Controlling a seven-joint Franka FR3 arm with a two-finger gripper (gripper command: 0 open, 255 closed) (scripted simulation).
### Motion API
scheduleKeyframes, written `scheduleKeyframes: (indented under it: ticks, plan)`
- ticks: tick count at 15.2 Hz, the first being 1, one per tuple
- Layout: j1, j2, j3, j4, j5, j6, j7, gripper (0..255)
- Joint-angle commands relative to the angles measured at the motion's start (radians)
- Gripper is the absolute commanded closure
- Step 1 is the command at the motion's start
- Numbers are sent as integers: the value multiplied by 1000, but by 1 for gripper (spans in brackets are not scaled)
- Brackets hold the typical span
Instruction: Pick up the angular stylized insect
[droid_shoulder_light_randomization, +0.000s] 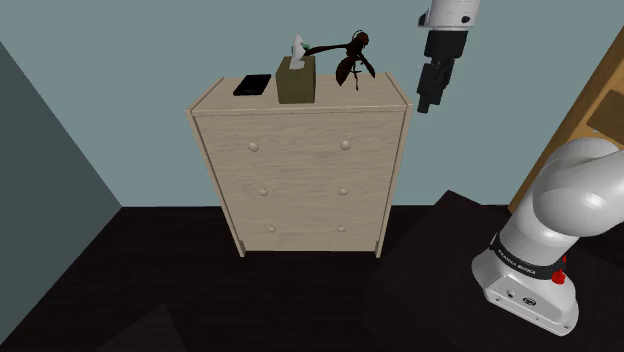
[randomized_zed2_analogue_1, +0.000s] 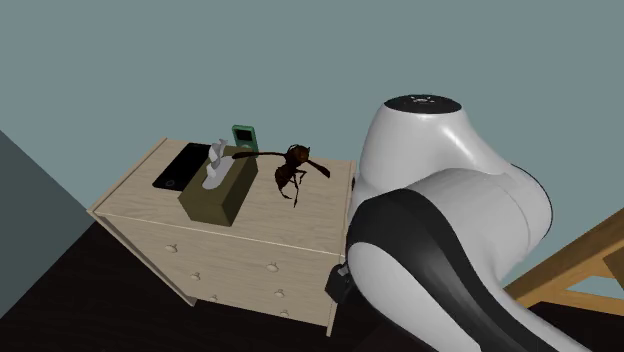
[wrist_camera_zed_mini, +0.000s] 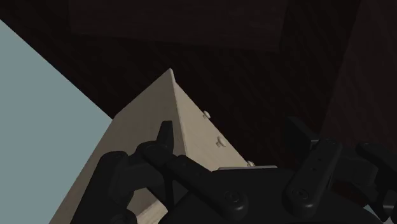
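The angular stylized insect (droid_shoulder_light_randomization: 350, 62) is dark brown with long thin legs and feelers. It stands on the top of a pale wooden dresser (droid_shoulder_light_randomization: 300, 170), near the edge on the shoulder view's right. In the second exterior view the insect (randomized_zed2_analogue_1: 292, 172) stands beside a tissue box. My black gripper (droid_shoulder_light_randomization: 431, 98) hangs in the air past the dresser's right edge, about level with the insect and apart from it. Its fingers stand apart with nothing between them. In the wrist view the gripper (wrist_camera_zed_mini: 232, 133) looks down past a top corner of the dresser (wrist_camera_zed_mini: 172, 121).
An olive tissue box (droid_shoulder_light_randomization: 296, 78) stands right beside the insect, with a flat black phone (droid_shoulder_light_randomization: 252, 85) further left. A small green device (randomized_zed2_analogue_1: 244, 136) stands at the dresser's back edge. Brown wooden furniture (droid_shoulder_light_randomization: 600, 90) rises at the shoulder view's right. The floor is dark.
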Motion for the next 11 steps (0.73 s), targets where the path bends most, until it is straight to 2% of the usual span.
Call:
scheduleKeyframes:
  ticks: [1, 11]
  plan:
    - [0, 0, 0, 0, 0, 0, 0, 0]
    - [53, 361, -97, 433, 16, -55, -205, 0]
